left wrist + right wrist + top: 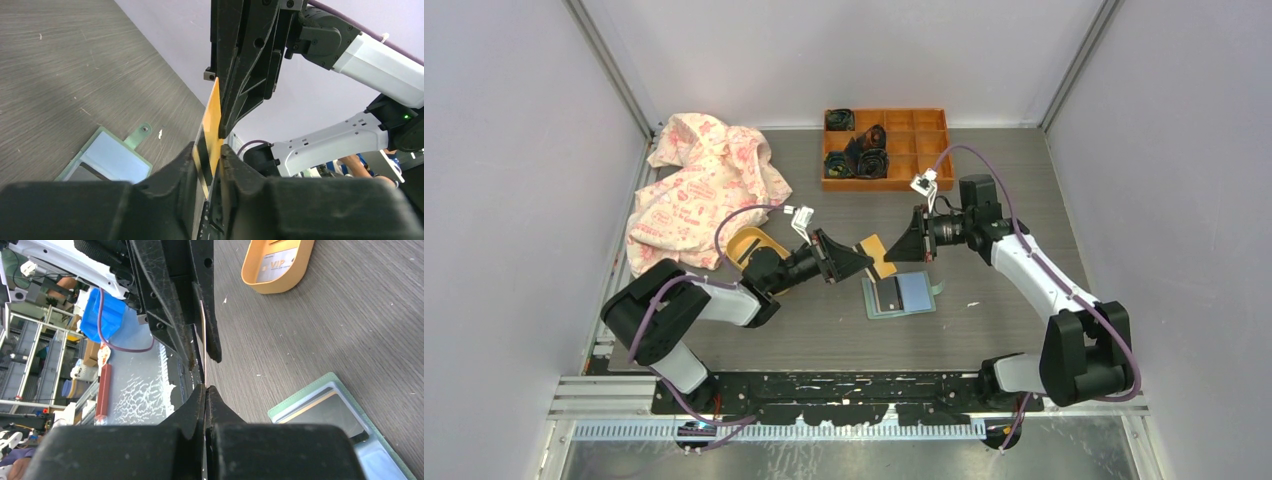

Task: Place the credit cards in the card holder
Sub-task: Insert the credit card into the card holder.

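Hanging just above the card holder (pixel 902 297), the orange card (pixel 212 120) is pinched by left gripper (pixel 207 160) and right gripper (pixel 205 390) together. Dark card's (pixel 325 412) in, VIP card (pixel 277 267) waits in the dish (pixel 270 288), so halfway-ish.

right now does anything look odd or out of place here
Yes: the orange card hangs roughly flat in mid-air near the open card holder, pinched by the left gripper and right gripper at once.

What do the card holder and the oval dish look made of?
Card holder: likely soft vinyl or faux leather, matte mint, with glossy clear plastic sleeves that catch reflections. Oval dish: probably rigid moulded plastic, smooth satin yellow-orange, with even rounded walls.
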Controlling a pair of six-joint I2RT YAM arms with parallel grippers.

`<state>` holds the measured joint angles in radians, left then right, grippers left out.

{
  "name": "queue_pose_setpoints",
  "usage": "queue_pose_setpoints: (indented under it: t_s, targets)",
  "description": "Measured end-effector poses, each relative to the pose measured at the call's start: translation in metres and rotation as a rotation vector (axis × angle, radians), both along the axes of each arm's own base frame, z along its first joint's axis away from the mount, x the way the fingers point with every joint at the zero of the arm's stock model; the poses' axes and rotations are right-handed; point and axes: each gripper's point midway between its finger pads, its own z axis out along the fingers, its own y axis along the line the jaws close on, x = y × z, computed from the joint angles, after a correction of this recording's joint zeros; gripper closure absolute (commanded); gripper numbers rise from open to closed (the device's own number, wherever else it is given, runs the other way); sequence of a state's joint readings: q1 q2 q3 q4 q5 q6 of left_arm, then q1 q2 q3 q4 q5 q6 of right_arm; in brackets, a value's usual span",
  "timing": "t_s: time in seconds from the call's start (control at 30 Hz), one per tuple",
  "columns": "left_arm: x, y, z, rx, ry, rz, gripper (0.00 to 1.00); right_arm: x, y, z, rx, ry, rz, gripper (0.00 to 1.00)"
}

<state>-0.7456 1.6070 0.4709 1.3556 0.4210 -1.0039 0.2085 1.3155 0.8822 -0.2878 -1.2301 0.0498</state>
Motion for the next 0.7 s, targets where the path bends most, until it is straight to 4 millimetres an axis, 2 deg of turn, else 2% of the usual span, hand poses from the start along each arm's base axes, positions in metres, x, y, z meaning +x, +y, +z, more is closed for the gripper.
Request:
queue_pose_setpoints:
  t_s: [0.07, 0.2, 0.3, 0.37, 0.43, 0.57, 0.63, 0.7]
  targets:
    - [-0.001, -0.001, 0.001, -0.004, 0.001, -0.007, 0.99, -0.002, 0.002, 0.0, 0.001, 0.0, 0.009, 0.99]
    - [-0.004, -0.001, 0.003, -0.005, -0.002, -0.026, 1.0, -0.004, 0.004, 0.0, 0.0, -0.004, 0.019, 0.97]
    - [-0.006, -0.001, 0.0, 0.005, -0.003, -0.044, 1.0, -0.007, 0.002, -0.005, -0.016, -0.024, 0.031, 0.71]
    - [-0.007, 0.0, -0.003, 0.019, 0.005, -0.056, 1.0, -0.005, -0.001, -0.011, -0.064, -0.064, 0.018, 0.59]
    - [-0.008, 0.002, -0.01, 0.056, 0.028, -0.068, 1.0, -0.001, -0.01, -0.021, -0.157, -0.155, -0.011, 0.5]
    - [-0.01, 0.011, -0.027, 0.191, 0.08, -0.066, 1.0, 0.006, -0.028, -0.023, -0.288, -0.372, -0.051, 0.31]
    - [-0.012, 0.013, -0.033, 0.263, 0.09, -0.074, 1.0, 0.006, -0.037, -0.023, -0.334, -0.497, -0.047, 0.25]
    - [-0.016, 0.012, -0.036, 0.318, 0.1, -0.1, 1.0, 0.003, -0.046, -0.032, -0.392, -0.62, -0.013, 0.2]
